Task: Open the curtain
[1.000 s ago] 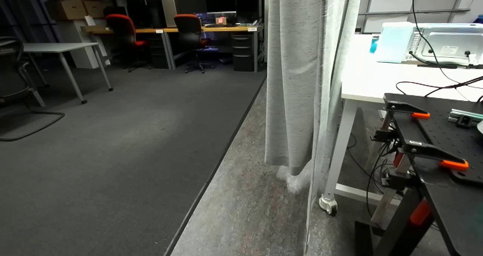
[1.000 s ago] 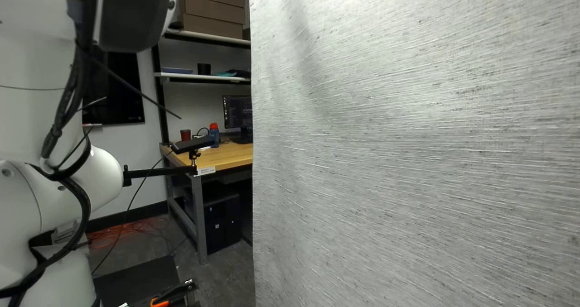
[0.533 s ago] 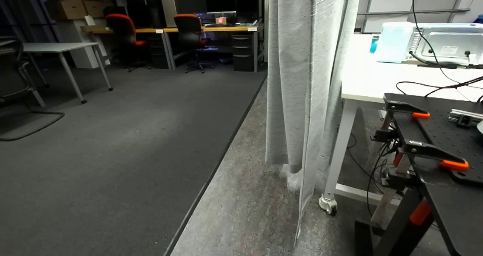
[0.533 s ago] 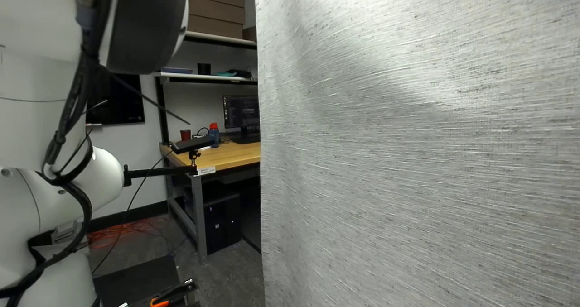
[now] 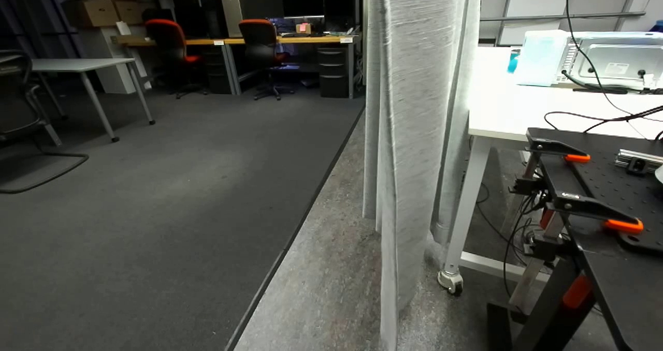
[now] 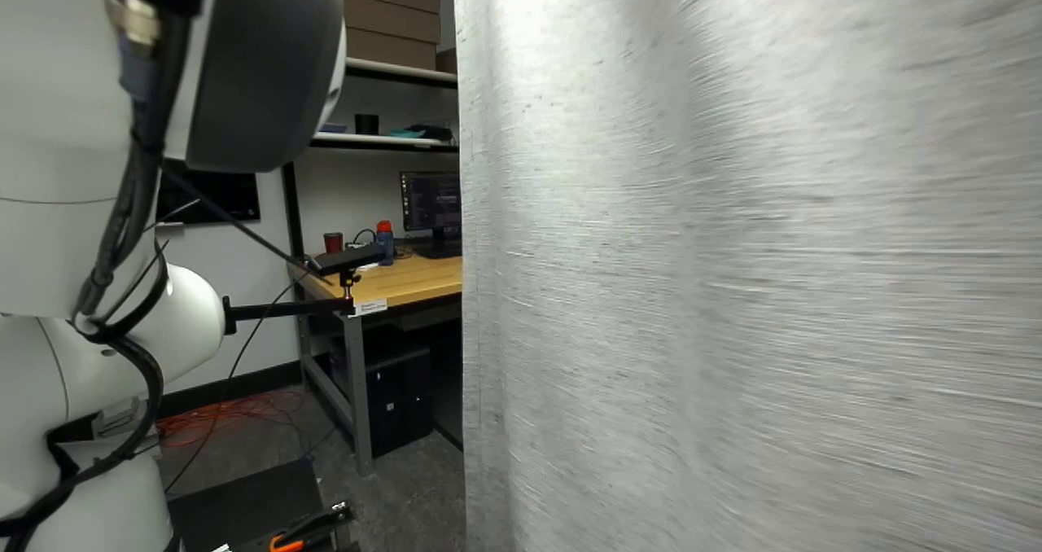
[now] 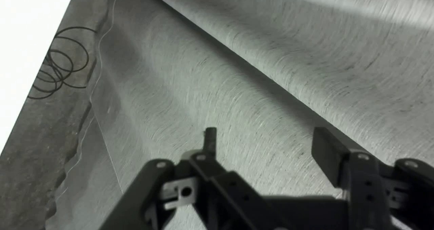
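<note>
A tall grey-white curtain (image 5: 417, 133) hangs in soft vertical folds. In an exterior view it stands between dark carpet (image 5: 197, 195) on the picture's left and a white surface (image 5: 502, 110) on its right. In an exterior view its pale cloth fills more than half the frame, from a straight edge rightward; left of that edge are a white robot arm (image 6: 57, 251), a wooden surface (image 6: 419, 279) and, partly covered by the cloth, a monitor (image 6: 430, 200).

The wrist view shows the hand (image 7: 266, 147) with its two fingers (image 7: 324, 155) spread well apart and cloth visible beyond the gap; nothing appears pinched between them (whether either finger touches the fabric is hard to tell from this angle).

The curtain looks partway open at best. It is gathered into folds rather than stretched flat, yet a broad stretch hangs across and hides what lies behind. Left to do, in my judgement: push or draw the cloth farther aside until it bunches up. Its top is out of sight, so which way counts as open cannot be told.
</note>
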Controlling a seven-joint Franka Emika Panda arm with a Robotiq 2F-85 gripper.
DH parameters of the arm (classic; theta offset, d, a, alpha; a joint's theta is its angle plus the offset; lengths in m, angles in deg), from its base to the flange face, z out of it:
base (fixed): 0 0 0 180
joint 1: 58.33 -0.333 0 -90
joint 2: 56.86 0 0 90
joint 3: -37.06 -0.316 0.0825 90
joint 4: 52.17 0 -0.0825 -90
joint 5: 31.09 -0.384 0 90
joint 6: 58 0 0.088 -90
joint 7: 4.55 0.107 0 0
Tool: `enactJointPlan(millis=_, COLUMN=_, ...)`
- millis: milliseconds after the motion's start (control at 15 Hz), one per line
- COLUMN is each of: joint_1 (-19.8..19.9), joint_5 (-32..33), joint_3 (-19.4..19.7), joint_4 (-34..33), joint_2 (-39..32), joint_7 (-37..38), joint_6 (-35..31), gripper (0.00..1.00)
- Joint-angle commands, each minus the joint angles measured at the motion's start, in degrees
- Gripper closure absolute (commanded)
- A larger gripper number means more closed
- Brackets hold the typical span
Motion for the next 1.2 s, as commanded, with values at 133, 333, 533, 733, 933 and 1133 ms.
enactJointPlan(millis=133, joint_1=-3.13, joint_5=12.21, joint_3=-5.29, joint_4=-0.14, joint_2=4.76, joint_7=-7.6, joint_6=-1.46, gripper=0.0)
enactJointPlan(millis=333, joint_1=-9.31, joint_5=18.1, joint_3=-5.01, joint_4=0.8, joint_2=7.71, joint_7=-10.69, joint_6=-1.69, gripper=0.0)
enactJointPlan(millis=533, joint_1=-16.61, joint_5=24.54, joint_3=-5.64, joint_4=3.35, joint_2=11.78, joint_7=-14.06, joint_6=-1.33, gripper=0.0)
enactJointPlan(millis=733, joint_1=-23.8, joint_5=29.84, joint_3=-6.62, joint_4=7.27, joint_2=15.76, joint_7=-17.36, joint_6=-1.87, gripper=0.0)
enactJointPlan(millis=933, joint_1=-30.2, joint_5=32.57, joint_3=-8.02, joint_4=13.63, joint_2=20.28, joint_7=-17.72, joint_6=-1.3, gripper=0.0)
enactJointPlan(millis=1133, joint_1=-36.29, joint_5=36.2, joint_3=-9.53, joint_4=21.92, joint_2=24.89, joint_7=-16.34, joint_6=-2.3, gripper=0.0)
